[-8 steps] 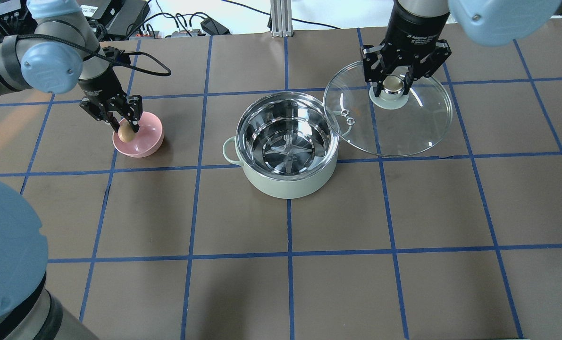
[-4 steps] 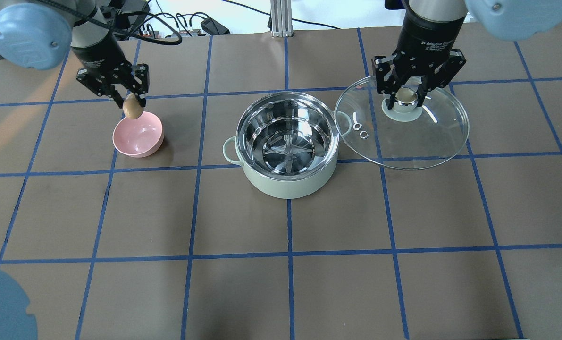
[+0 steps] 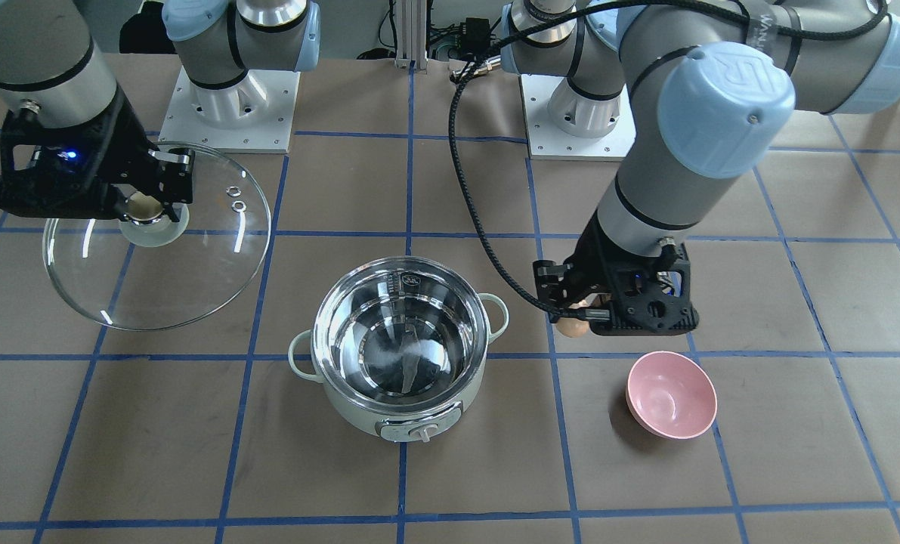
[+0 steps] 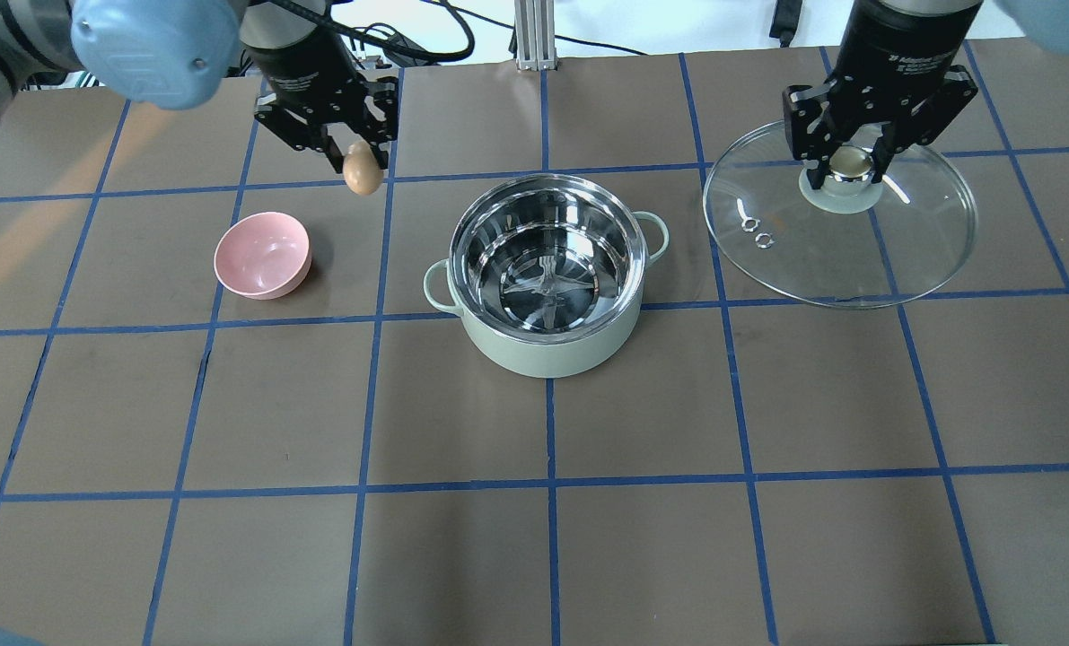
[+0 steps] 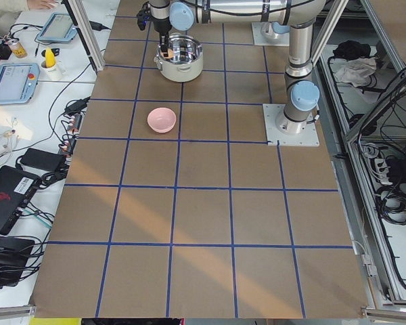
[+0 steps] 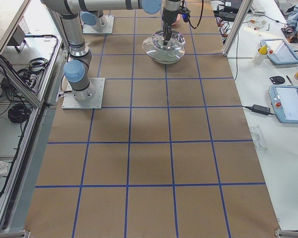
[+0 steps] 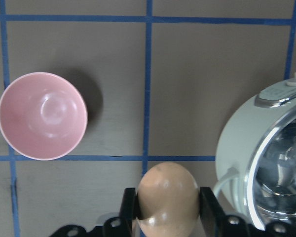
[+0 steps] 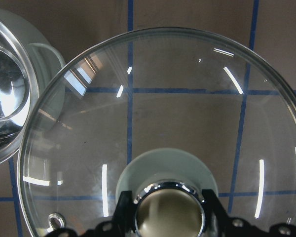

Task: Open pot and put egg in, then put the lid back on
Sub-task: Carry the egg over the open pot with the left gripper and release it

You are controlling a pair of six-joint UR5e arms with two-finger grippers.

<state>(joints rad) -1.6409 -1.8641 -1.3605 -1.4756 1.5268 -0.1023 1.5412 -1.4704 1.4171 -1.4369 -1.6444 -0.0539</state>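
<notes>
A: Left tool [image 4: 358, 163] status?
B: Clamped on egg [image 4: 363, 173], held off the tabletop [image 4: 462, 556]. Pot [image 4: 547, 357] lidless, to the tool's right; bowl [image 4: 262, 257] to its left.
A: Right tool [image 4: 851, 169]?
B: Gripping lid [image 4: 857, 256] at its centre, lid hanging under it. Pot sits left of that tool, apart from lid.

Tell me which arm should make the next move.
Left. The left gripper holds the egg near the open, empty pot. The right gripper holds the lid off to the side, for later.
</notes>
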